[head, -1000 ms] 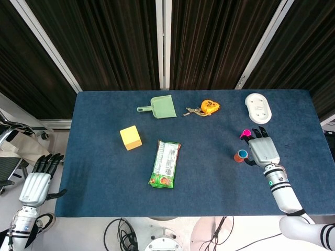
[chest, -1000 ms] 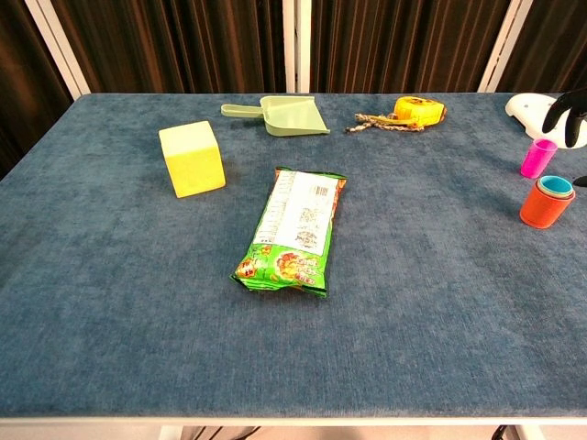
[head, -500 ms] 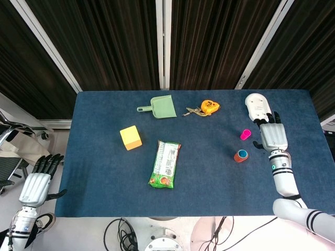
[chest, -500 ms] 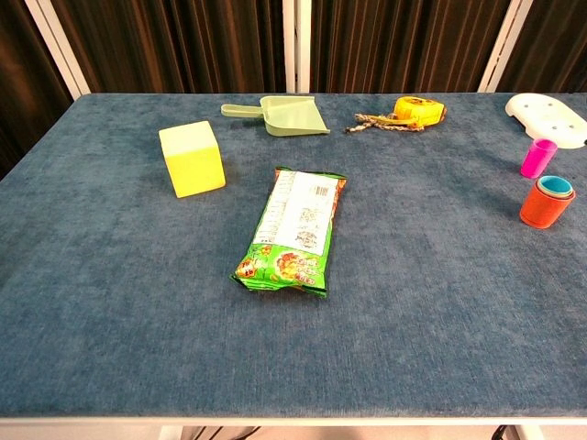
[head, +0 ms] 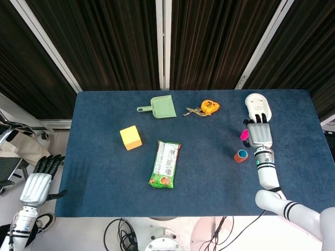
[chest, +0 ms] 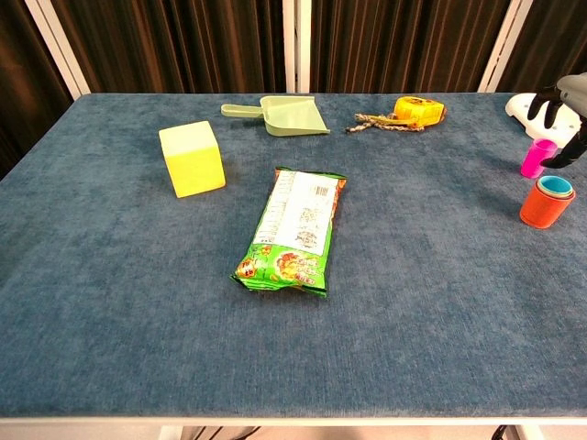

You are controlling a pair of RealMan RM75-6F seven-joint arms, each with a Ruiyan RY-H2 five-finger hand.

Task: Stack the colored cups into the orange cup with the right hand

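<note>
The orange cup (head: 241,156) stands upright near the table's right side with a blue cup (chest: 556,186) nested inside it; in the chest view the orange cup (chest: 546,205) is at the right edge. A pink cup (head: 244,135) stands just beyond it, also seen as the pink cup (chest: 537,158). My right hand (head: 259,135) hovers right beside the pink cup, fingers spread and pointing away from me, holding nothing. Only part of that right hand (chest: 563,105) shows in the chest view. My left hand (head: 36,184) hangs open off the table's left front corner.
A white oval object (head: 258,106) lies beyond the right hand. A yellow object with a braided cord, a green dustpan (head: 161,107), a yellow block (head: 130,137) and a green snack packet (head: 166,163) lie further left on the blue table (head: 209,178).
The right hand left the orange cup, swung away to the far right, then came back left beside the pink cup. Cups and left hand stayed put.
</note>
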